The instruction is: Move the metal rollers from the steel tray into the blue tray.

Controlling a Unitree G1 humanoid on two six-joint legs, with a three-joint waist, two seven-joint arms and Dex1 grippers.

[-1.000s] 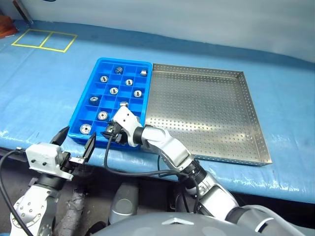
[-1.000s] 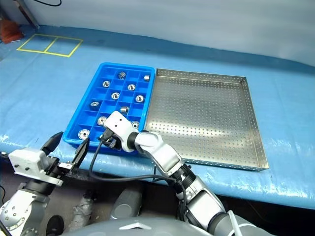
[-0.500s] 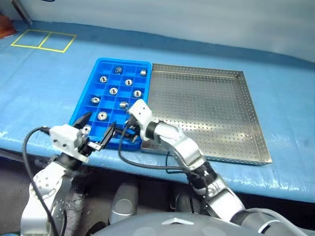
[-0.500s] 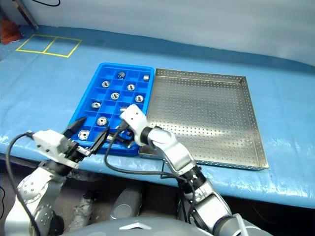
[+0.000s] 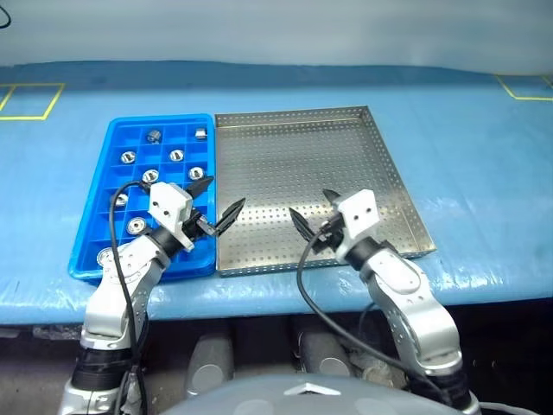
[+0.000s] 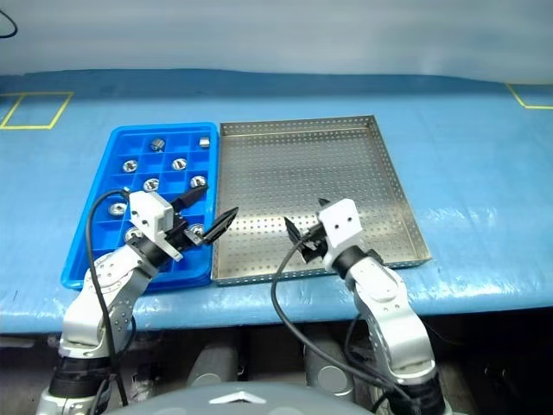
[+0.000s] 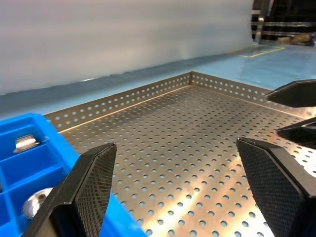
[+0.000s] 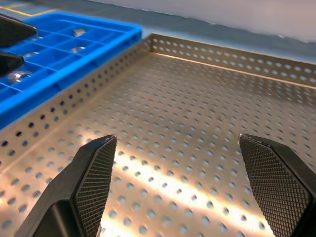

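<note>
Steel tray (image 5: 346, 156): bare; metal rollers (image 5: 128, 157) sat in blue tray (image 5: 91, 259); left gripper (image 5: 218, 201), right gripper (image 5: 315, 216) both released, empty

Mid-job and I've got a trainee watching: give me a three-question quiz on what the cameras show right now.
1. True or false: metal rollers lie on the steel tray.
2. Which tray holds the rollers: A steel, B blue tray?
3. Fill in: both the left end effector and the right end effector stand ____ over the steel tray.

Key: 1 false; 2 B; 3 open.
</note>
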